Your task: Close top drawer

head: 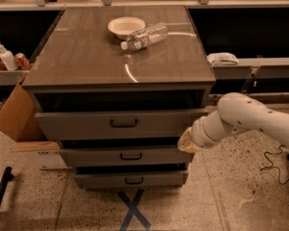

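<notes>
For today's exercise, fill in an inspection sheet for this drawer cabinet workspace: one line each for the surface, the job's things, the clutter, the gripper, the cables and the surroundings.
Surface: cabinet top, brown and glossy, carrying two items.
Job's things: top drawer partly pulled out, with a black handle at its centre; not yet closed.
Clutter: white bowl and, beside it, a clear bottle lying on its side.
Gripper: gripper at the right end of the top drawer's front, near its lower edge; contact cannot be judged.
Cables: black cable on the floor at the right.
Surroundings: cardboard box left of the cabinet; blue tape X on the floor in front.
</notes>
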Available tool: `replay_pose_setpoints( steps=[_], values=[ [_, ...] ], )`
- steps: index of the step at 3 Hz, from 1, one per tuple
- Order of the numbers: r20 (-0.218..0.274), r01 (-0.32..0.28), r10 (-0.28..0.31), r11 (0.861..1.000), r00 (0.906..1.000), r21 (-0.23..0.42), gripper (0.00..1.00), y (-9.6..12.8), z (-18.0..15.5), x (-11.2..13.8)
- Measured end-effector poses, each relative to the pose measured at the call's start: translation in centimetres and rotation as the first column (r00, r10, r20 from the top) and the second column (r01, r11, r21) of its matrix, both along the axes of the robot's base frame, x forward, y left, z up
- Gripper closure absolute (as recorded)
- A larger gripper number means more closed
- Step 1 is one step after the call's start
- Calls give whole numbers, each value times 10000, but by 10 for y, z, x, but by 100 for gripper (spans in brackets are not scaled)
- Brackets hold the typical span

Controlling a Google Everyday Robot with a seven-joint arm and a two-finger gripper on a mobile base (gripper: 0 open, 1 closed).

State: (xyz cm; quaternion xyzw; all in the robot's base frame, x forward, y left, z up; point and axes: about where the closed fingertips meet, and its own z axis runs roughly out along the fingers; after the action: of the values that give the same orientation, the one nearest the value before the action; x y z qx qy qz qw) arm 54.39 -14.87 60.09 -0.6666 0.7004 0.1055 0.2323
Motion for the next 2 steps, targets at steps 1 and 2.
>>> replay_pose_setpoints(
  steps=[1, 2],
  values=[
    [199, 114, -121, 9993, 9997, 364, 100, -5, -9, 41],
    [364, 153, -174, 9983, 9992, 564, 100, -6, -10, 64]
  ],
)
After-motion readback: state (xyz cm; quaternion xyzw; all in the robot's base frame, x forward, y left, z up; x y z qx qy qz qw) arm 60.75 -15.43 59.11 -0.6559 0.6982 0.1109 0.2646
